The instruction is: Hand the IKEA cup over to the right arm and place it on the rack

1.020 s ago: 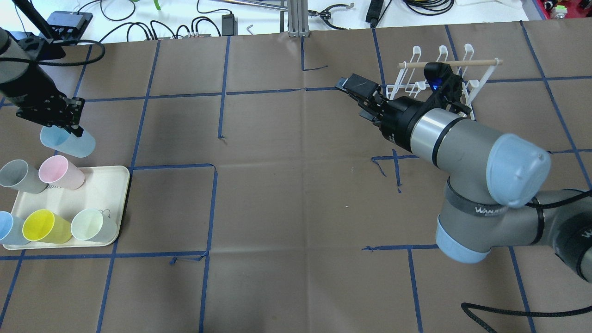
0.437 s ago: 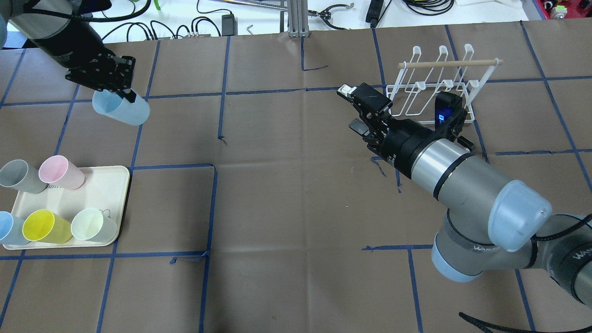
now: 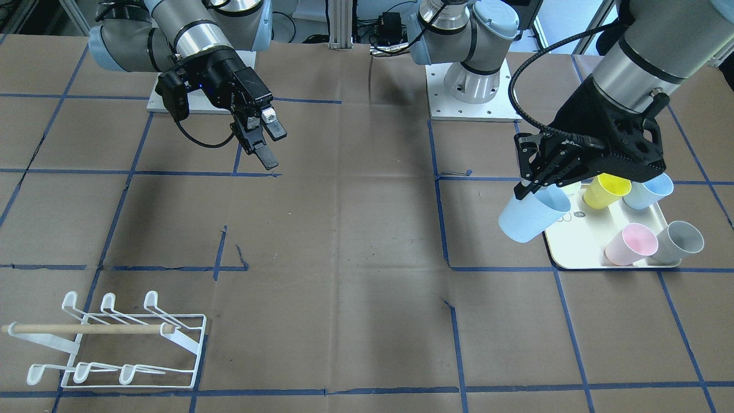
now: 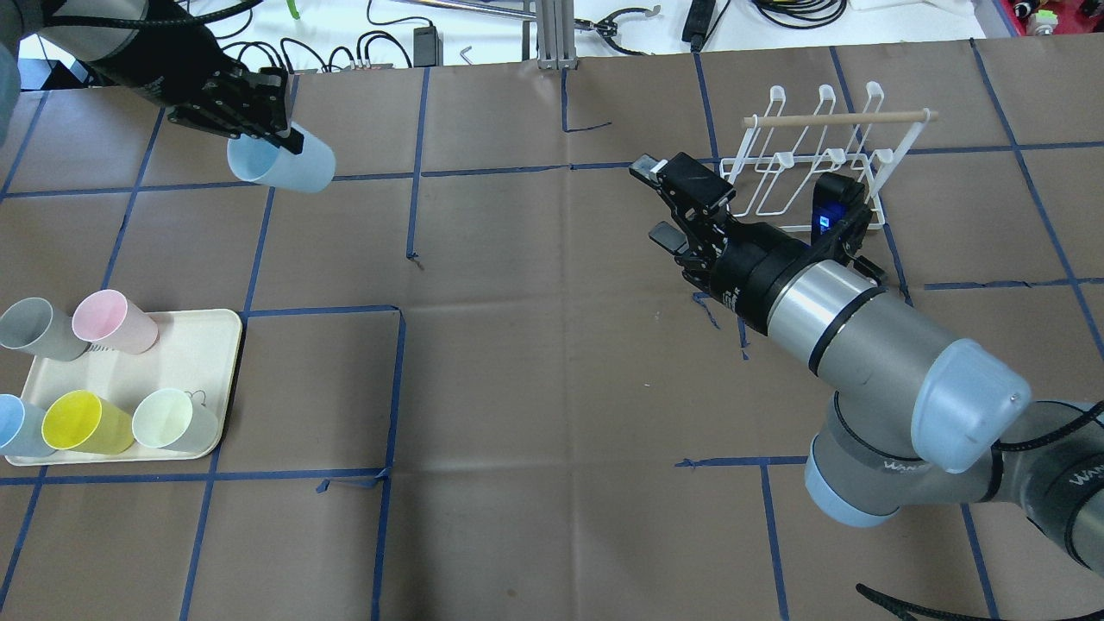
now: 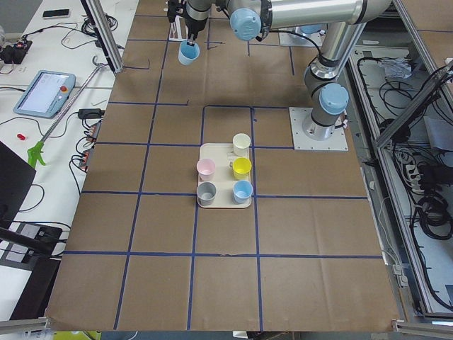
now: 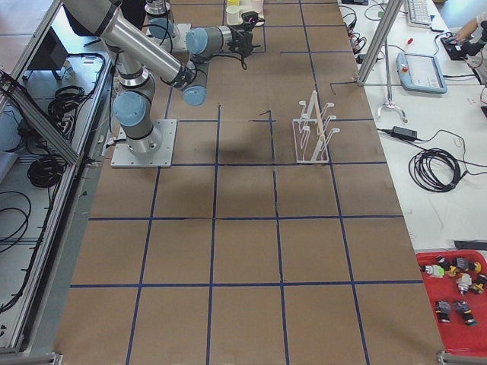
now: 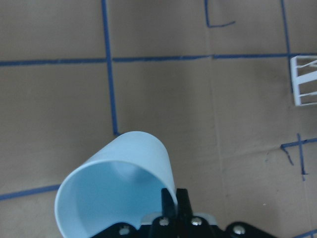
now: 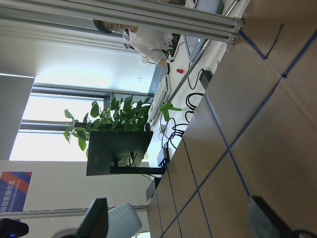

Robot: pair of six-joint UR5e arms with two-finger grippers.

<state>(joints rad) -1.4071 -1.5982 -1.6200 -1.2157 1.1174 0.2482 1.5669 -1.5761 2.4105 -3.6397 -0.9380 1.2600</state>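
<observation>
Overhead exterior view showed the table (image 4: 552,345) covered in brown paper with a blue tape grid, and a wide stretch of that paper lay between the two grippers. The left gripper (image 4: 289,142) hung above the far left part of the table, close to the paper's far edge. Its fingers were closed narrowly on the rim of the light blue cup (image 4: 285,164), one inside the wall and one outside, as the left wrist view showed. The cup was off the table and tilted, its mouth towards the left side and its base towards the middle; its inside held nothing.

The right arm (image 4: 862,336) reached in from the near right corner. The right gripper (image 4: 655,203) was in the air with its jaws spread wide and nothing between them, pointing towards the table's middle. The rack (image 4: 837,119) stood on the far right part of the paper, none of its prongs carrying a cup. The front-facing view showed the gripper well apart from it.

Near the left end, the cream tray (image 4: 198,354) lay flat on the paper. On it stood five cups, mouths up: grey cup (image 4: 34,328), pink cup (image 4: 112,321), second blue cup (image 4: 17,424), yellow cup (image 4: 86,423) and pale green cup (image 4: 172,420).
</observation>
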